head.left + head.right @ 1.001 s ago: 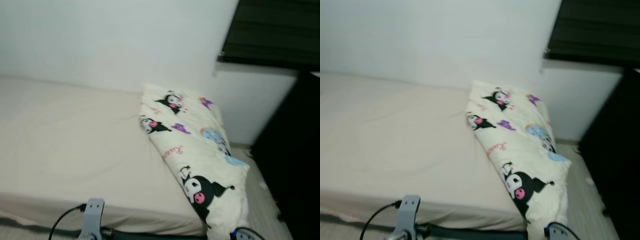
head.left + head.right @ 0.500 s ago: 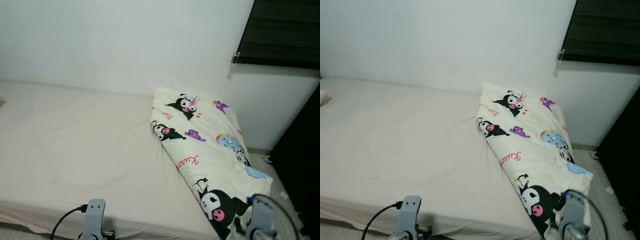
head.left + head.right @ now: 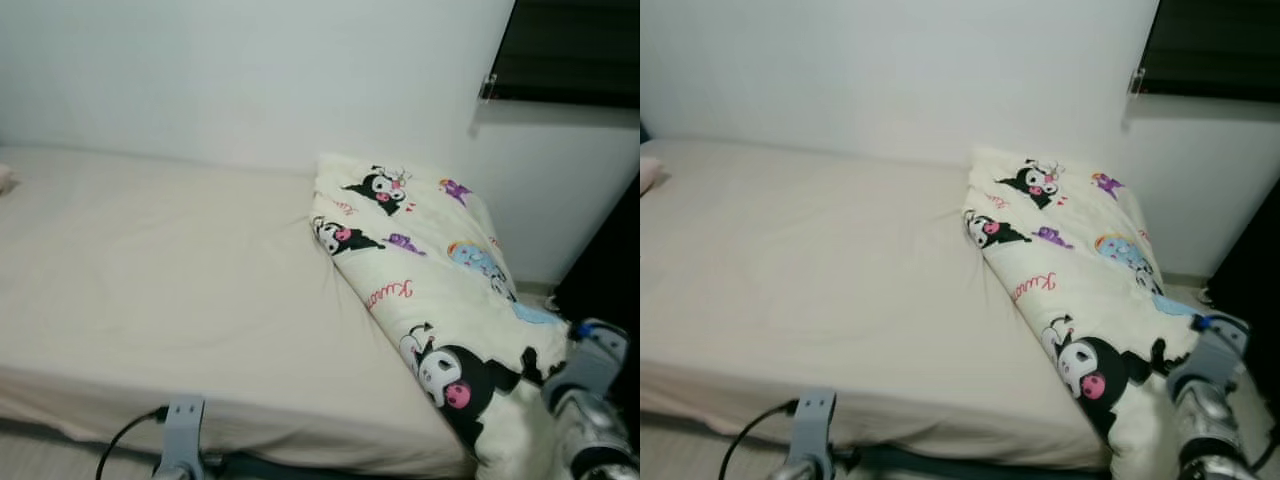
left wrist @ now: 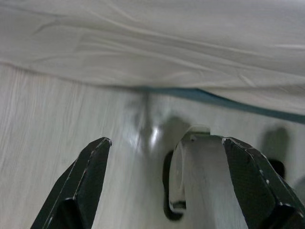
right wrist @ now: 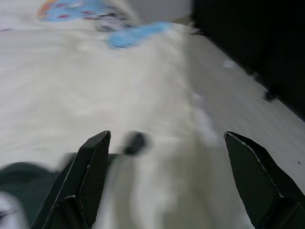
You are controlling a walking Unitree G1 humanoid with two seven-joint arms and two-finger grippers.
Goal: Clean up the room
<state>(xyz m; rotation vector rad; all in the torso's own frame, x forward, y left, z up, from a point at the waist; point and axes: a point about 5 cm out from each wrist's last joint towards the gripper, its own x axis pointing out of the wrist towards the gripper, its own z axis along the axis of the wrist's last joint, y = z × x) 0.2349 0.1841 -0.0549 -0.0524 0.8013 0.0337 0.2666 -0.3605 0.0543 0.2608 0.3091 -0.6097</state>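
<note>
A cream blanket (image 3: 430,270) printed with black cartoon figures lies bunched along the right end of the bed (image 3: 170,280), its corner hanging over the bed's edge. My right arm (image 3: 590,400) is raised at the lower right, beside that hanging corner. In the right wrist view my right gripper (image 5: 167,191) is open just above the blanket (image 5: 119,81), nothing between its fingers (image 5: 83,186). My left arm (image 3: 180,440) is low at the bed's front edge. My left gripper (image 4: 167,191) is open over the floor, holding nothing.
The bed's cream sheet (image 4: 167,52) hangs to the pale wood floor (image 4: 43,124). A dark window (image 3: 570,50) sits high on the white wall, and dark furniture (image 3: 615,270) stands at the right. Small scraps (image 5: 228,63) lie on the floor. Something pink (image 3: 645,172) lies at the far left.
The camera has shifted a little, showing more of the bed's left side. My right arm has risen into view at the lower right, closer to the blanket's hanging corner. The left arm has moved lower.
</note>
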